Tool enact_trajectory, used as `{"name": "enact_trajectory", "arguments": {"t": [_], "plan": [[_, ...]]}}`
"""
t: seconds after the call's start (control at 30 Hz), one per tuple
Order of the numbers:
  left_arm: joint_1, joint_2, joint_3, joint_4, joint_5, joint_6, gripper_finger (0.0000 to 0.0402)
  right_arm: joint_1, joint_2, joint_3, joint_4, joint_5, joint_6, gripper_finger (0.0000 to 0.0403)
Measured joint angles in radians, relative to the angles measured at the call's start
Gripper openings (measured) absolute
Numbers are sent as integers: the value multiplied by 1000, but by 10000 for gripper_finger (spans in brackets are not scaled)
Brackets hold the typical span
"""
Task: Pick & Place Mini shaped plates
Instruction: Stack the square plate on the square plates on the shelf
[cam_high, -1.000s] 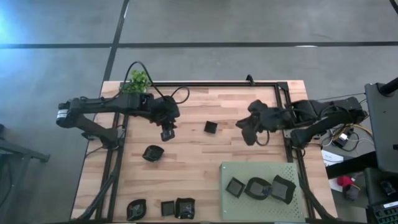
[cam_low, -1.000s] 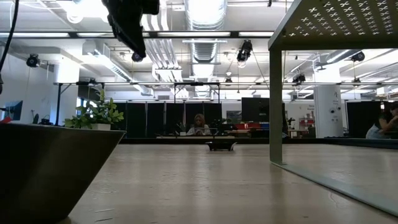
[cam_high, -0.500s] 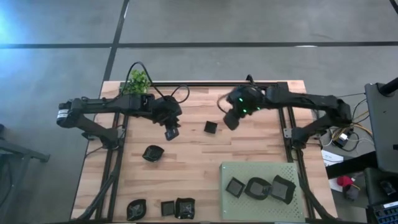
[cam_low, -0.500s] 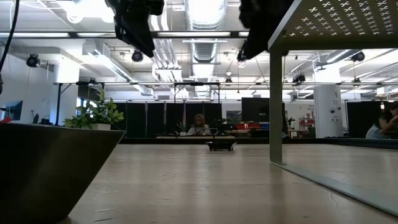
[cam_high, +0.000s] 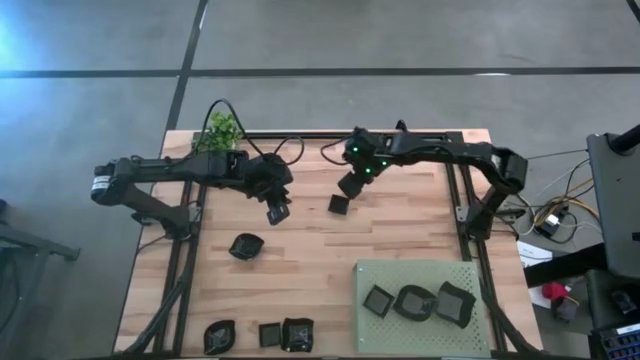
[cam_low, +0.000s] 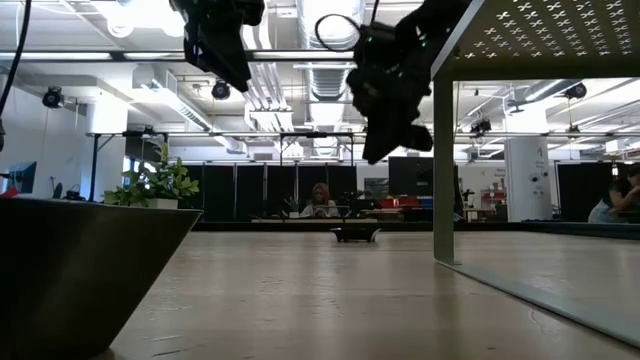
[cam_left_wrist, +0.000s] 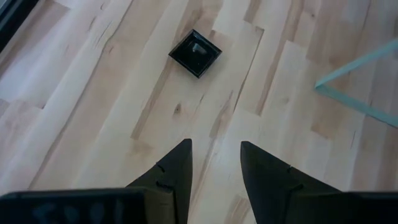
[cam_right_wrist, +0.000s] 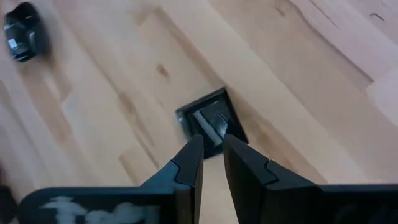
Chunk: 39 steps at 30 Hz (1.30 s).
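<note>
Where right jaws hang, square plate (cam_right_wrist: 210, 122) lies below

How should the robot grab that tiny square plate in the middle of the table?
Probably by its raised rim, from straight above: the square plate lies flat and alone on the table, so one finger goes inside and one outside. The right gripper hovers nearest.

The right arm stretches from the table's right side across toward the middle, its wrist bent downward. The right gripper (cam_high: 350, 186) hangs above the wood, raised clear of it, fingers (cam_right_wrist: 189, 163) drawn near each other with a narrow gap. The left arm reaches in from the left, and the left gripper (cam_high: 275, 212) hovers raised, fingers (cam_left_wrist: 177, 165) parted, pointing down.
</note>
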Motion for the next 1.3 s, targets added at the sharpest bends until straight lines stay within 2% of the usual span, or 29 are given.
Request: {"name": "enact_trajectory", "arguments": {"t": [0.13, 0.37, 0.9, 1.3], "plan": [[0, 0, 0, 0, 0, -5, 128, -5, 57, 4, 37, 6, 11, 61], [0, 0, 0, 0, 0, -16, 128, -4, 133, 5, 40, 110, 51, 61], [10, 0, 0, 0, 1, -26, 128, -3, 266, 8, 60, 78, 6, 61], [19, 0, 0, -3, 1, -15, 128, -3, 255, 7, 103, 50, -7, 61]]}}
